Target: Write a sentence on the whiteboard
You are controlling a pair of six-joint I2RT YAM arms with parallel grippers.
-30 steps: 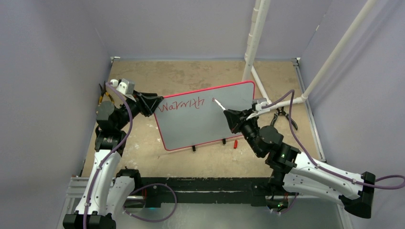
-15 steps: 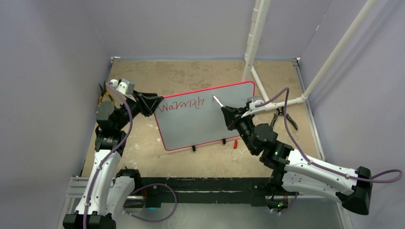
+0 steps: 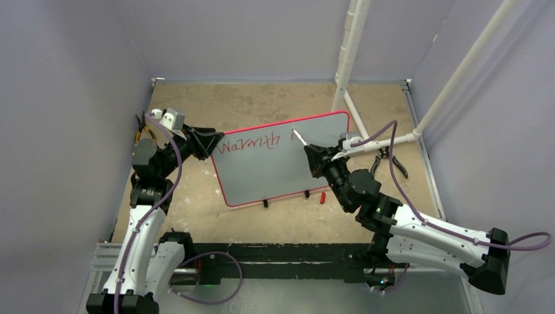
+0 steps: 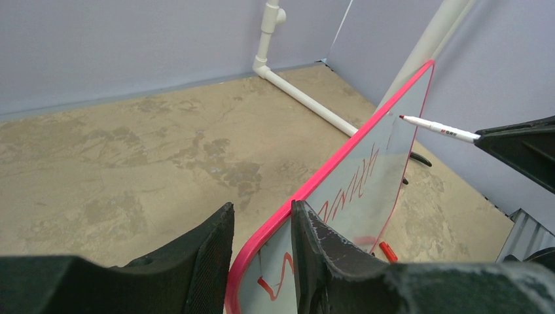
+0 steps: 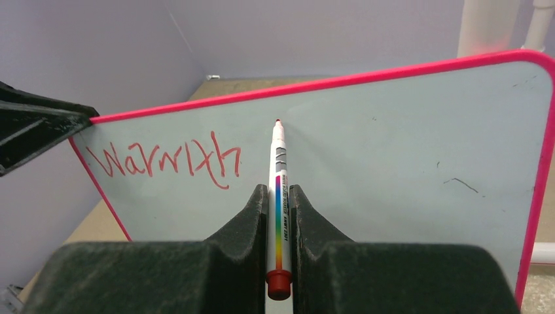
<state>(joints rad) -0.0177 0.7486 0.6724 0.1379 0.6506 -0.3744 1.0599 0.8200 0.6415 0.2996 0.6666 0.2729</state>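
The whiteboard (image 3: 275, 170) stands tilted on small black feet and has a red rim. One red word, "Warmth" (image 3: 247, 143), and a short red stroke of the next are the only parts of the sentence on it, and the word also shows in the right wrist view (image 5: 167, 160). My left gripper (image 3: 213, 142) is partly open over the board's upper left corner, with the rim between its fingers (image 4: 262, 229). My right gripper (image 3: 313, 157) is shut on a white marker (image 5: 279, 190). The marker's red tip is at the board face just right of the word. I cannot tell if it touches.
A red marker cap (image 3: 322, 196) lies on the table by the board's right foot. Black pliers (image 3: 387, 160) lie to the right. White PVC pipes (image 3: 347, 59) rise at the back right. A yellow-handled tool (image 3: 139, 131) lies at the far left. Purple walls enclose the table.
The right arm shifted left and brought the marker tip slightly up and left toward the board a second ago, and is still moving. The left gripper and the board have not moved.
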